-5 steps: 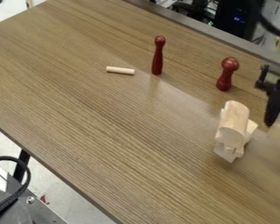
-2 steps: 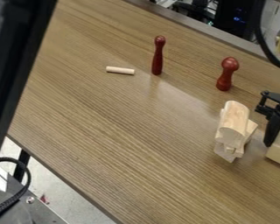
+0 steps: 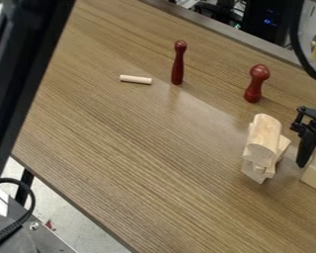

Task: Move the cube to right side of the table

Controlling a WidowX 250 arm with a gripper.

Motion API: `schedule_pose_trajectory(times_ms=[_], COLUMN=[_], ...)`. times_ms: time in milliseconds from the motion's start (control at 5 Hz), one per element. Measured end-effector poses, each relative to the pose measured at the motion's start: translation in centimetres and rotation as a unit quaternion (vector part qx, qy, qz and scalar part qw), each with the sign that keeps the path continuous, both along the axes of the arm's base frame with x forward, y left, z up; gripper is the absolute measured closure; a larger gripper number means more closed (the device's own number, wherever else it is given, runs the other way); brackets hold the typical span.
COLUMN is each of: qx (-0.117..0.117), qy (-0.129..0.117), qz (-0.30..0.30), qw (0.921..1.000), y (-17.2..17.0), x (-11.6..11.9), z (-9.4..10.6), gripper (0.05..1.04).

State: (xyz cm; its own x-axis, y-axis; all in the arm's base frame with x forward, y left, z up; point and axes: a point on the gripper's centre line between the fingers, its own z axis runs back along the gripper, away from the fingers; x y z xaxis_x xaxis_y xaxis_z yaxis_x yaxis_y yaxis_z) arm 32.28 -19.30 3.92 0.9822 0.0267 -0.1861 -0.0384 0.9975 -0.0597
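At the right edge of the table (image 3: 154, 163), the black gripper (image 3: 307, 141) hangs low, partly cut off by the view's border. Beside and just below its visible part is a pale wooden cube (image 3: 315, 176), also cut off at the right edge. Whether the gripper holds the cube is hidden, and so is whether the cube rests on the tabletop.
A stack of pale wooden blocks (image 3: 263, 143) stands just left of the gripper. Two dark red pins, one slim (image 3: 178, 64) and one round-headed (image 3: 256, 84), stand farther back. A small pale dowel (image 3: 136, 79) lies left of them. A thick black arm link (image 3: 28, 64) crosses the upper left.
The gripper has come lower than a second ago, and the cube has entered at the right edge. A black arm link has appeared at left, then shifted slightly right. The cube has turned a little.
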Motion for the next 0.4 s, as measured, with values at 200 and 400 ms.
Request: schedule_pose_trajectory(times_ms=[200, 400], qx=[0.002, 0.011], qy=[-0.021, -0.070], qz=[0.006, 0.019], qw=[0.9998, 0.9973], y=[0.3, 1.1], x=[0.1, -0.1], z=[1.6, 5.9], gripper=[0.079, 0.083])
